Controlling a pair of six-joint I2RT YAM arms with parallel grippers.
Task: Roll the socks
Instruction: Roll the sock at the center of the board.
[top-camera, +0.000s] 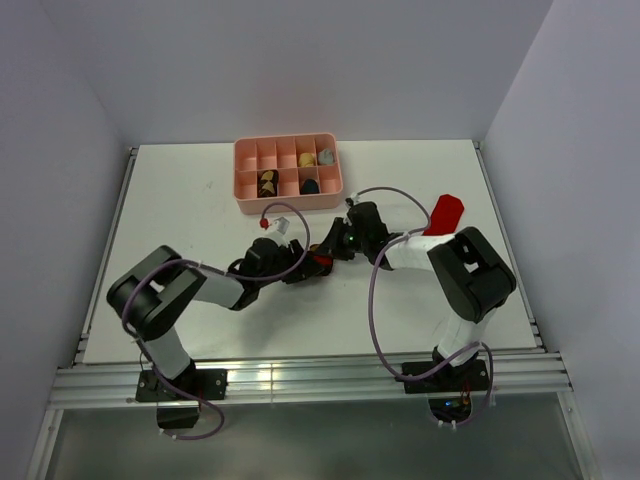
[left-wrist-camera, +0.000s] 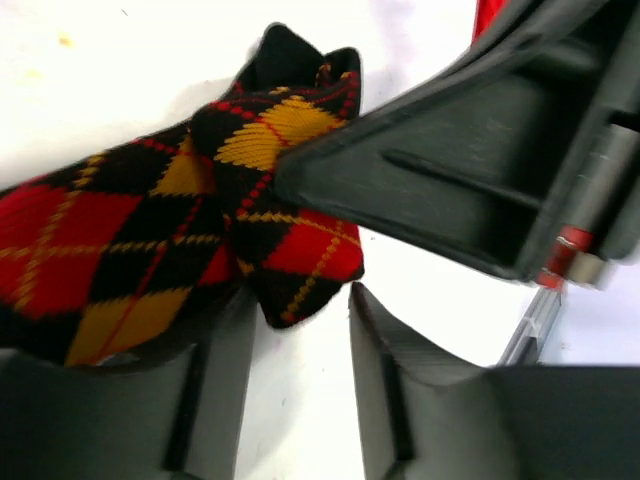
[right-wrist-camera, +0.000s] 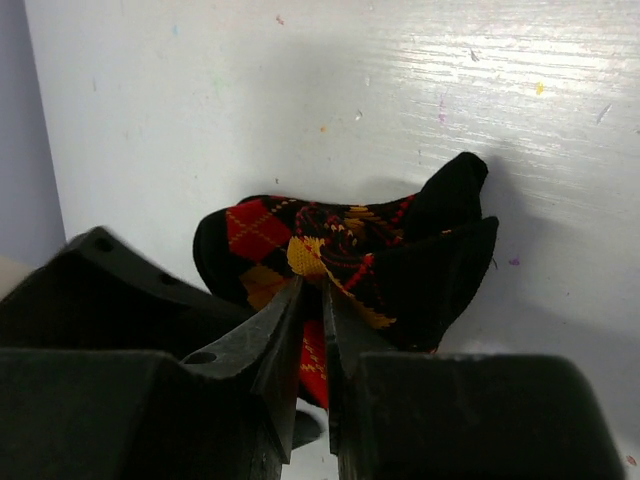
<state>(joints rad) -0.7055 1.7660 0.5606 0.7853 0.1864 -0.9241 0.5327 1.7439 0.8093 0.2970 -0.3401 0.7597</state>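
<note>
Two arms work one argyle sock (left-wrist-camera: 120, 250) on the bench (top-camera: 190, 210).
Right pincer (right-wrist-camera: 311, 290) is clamped on its fold; left pincer (left-wrist-camera: 295, 300) gapes, sock draped at its tips. Seemingly mid-roll; next, left should close and tuck.

Left gripper (top-camera: 303, 268) and right gripper (top-camera: 331, 250) meet nose to nose over the argyle sock (top-camera: 320, 261), no passage between. Pink tray (top-camera: 288, 204) walls off the back, and the red sock (top-camera: 446, 212) lies to the right. The table (top-camera: 170, 220) runs free on the left.
</note>
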